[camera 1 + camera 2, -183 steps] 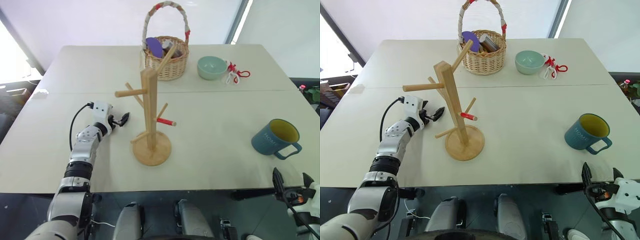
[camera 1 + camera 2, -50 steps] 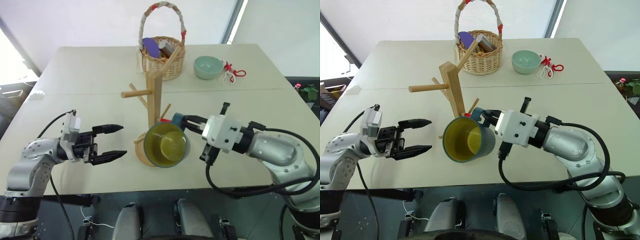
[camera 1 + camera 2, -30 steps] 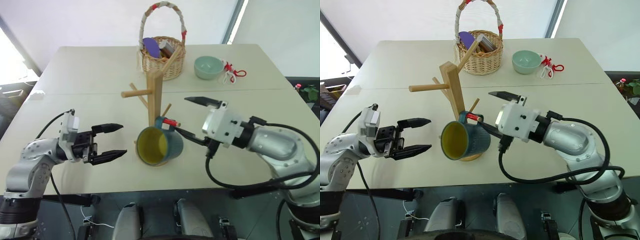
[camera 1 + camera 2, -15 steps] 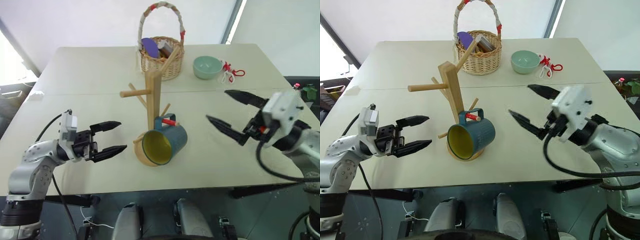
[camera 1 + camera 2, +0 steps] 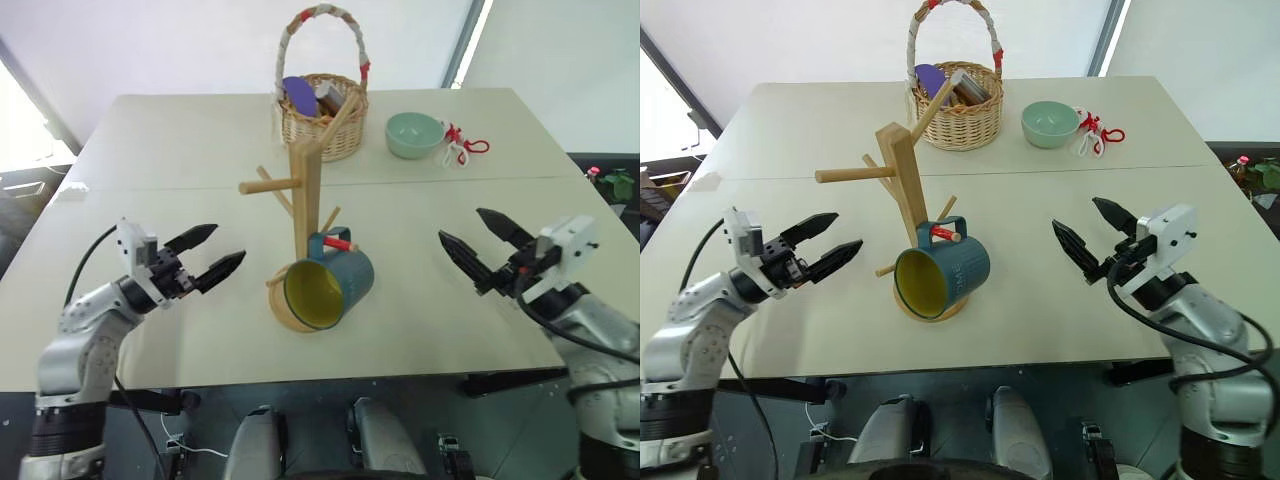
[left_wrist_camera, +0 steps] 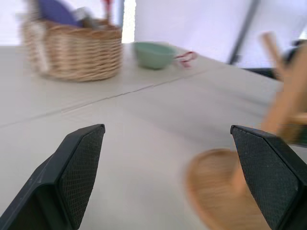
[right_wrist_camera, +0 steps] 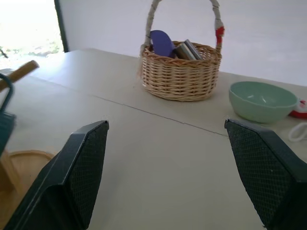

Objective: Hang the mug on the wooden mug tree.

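Right eye view first: right gripper [image 5: 1087, 238] spread wide and empty, hovering above the table [image 5: 1040, 290] well to the right of the mug [image 5: 943, 267]; left gripper [image 5: 823, 243] likewise wide and empty, hovering to the left of the wooden mug tree [image 5: 903, 188], fingers aimed toward it. Hanging between them, teal mug with its loop handle hooked over the low red-tipped peg [image 5: 950, 235], body tilted so the yellow-green mouth faces near and slightly down, lower rim close to or resting on the round base [image 5: 930, 302]; contact there hard to tell. Judged as glazed ceramic: rigid, fairly heavy for its size, slick on the outside, liable to chip if knocked against post or table. Best taken by the wall, one finger inside the mouth and one outside, or across the handle's loop, should any reseating be needed. Tree itself probably light and top-heavy with the mug's weight on one side, so easily tipped by a nudge. Far off on the table, woven basket [image 5: 962, 112] and pale green bowl [image 5: 1051, 123], well apart from all this.
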Robot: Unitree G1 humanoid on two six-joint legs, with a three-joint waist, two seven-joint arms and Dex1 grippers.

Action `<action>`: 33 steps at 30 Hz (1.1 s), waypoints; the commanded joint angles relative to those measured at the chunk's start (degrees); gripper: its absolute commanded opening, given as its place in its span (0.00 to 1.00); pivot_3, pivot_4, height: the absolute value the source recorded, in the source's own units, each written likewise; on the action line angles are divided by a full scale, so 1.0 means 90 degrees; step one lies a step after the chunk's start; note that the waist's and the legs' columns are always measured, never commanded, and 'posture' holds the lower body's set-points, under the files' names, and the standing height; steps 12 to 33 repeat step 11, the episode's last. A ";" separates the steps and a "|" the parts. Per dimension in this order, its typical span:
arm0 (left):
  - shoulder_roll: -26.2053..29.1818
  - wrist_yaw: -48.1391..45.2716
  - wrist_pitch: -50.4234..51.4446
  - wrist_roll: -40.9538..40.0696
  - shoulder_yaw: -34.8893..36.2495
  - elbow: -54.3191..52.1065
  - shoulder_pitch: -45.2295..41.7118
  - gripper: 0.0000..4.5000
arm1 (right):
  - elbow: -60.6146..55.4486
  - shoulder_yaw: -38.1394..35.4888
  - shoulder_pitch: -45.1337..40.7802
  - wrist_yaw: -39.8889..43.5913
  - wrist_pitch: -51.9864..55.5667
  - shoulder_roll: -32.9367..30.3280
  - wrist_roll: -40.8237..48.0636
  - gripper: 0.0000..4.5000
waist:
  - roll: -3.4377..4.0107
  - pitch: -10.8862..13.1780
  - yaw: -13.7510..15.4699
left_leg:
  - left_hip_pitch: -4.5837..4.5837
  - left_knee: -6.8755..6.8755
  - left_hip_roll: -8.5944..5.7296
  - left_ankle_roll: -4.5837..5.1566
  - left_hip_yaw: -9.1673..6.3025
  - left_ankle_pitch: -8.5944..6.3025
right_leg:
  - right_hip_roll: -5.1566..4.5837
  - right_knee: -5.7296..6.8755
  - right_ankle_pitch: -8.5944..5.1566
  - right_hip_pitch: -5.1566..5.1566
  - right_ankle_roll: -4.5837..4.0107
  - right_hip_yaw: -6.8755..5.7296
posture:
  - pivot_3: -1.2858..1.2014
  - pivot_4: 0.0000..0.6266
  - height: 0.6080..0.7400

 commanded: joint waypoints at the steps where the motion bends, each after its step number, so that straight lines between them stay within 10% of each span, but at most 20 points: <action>1: -0.0276 0.1070 -0.0207 0.0446 0.0247 0.0115 -0.0188 1.00 | 0.0364 0.0090 -0.0068 -0.0135 -0.0684 0.0184 -0.0325 0.89 | 0.0000 0.0000 0.0002 | 0.0000 0.0000 0.0000 0.0000 0.0000 0.0000 | 0.0000 0.0000 0.0000 0.0000 0.0000 0.0000 | 0.52 0.24 1.00; 33: -0.0705 0.1523 -0.0748 0.0952 0.0088 0.0584 -0.0229 1.00 | 0.1496 0.0294 -0.0224 -0.0109 -0.1643 0.0371 -0.0656 0.89 | 0.0001 -0.0001 0.0002 | -0.0001 0.0001 -0.0001 0.0000 0.0010 0.0000 | 0.0001 0.0002 0.0000 0.0001 0.0000 -0.0001 | 0.52 0.24 1.00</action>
